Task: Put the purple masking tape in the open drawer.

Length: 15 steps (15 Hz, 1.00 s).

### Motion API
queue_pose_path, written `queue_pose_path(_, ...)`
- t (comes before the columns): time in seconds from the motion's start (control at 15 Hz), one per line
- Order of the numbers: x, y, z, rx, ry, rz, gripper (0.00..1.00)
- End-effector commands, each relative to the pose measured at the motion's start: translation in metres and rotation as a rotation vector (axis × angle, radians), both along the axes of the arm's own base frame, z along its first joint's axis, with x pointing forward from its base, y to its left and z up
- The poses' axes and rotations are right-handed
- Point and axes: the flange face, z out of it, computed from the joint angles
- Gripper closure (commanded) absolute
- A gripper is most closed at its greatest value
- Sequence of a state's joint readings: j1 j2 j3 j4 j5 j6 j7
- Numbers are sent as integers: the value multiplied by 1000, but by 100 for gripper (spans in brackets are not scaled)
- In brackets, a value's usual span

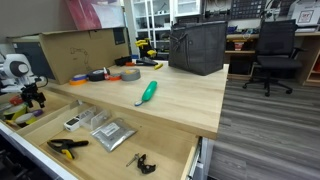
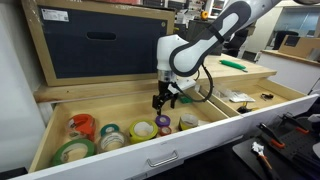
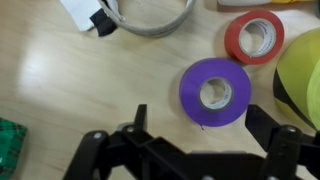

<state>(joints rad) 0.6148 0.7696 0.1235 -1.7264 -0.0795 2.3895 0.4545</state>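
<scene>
Ok so wrist view: the purple masking tape [image 3: 215, 92] is lying flat on pale wood, hole facing up, nothing on top of it. Your gripper [image 3: 200, 128] sits right at the near edge of it w/ the jaws spread wide. One finger [image 3: 140, 118] is off to one side of the roll and the other [image 3: 264, 122] is on the opposite side. Neither is touching the tape afaict, so nothing's held rn.

Neighbours: a red roll [image 3: 253, 38] just beside the purple one and touching it, a yellow roll [image 3: 303, 70] at the frame edge, and a pale grey ring [image 3: 150, 18] further out. There's a green bit [image 3: 8, 140] in the corner, can't tell what it is.

In an exterior view the gripper [image 2: 163, 100] hangs pointing down over a wide wooden drawer [image 2: 200, 146] w/ a bunch of tape rolls in it. The purple one's small but you can pick it out there tbh. In an exterior view the green-handled tool [image 1: 147, 93] lies on the tabletop [image 1: 190, 100], well away from the gripper [image 1: 35, 97].
</scene>
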Motion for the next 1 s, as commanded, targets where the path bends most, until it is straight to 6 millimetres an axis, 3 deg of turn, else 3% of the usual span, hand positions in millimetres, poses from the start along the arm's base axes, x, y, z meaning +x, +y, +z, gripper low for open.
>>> queue_pose_path(0.0,-1,-14,31,-7,-13,29,0)
queue_pose_path(0.93,9,-92,83,-18,13,-47,0)
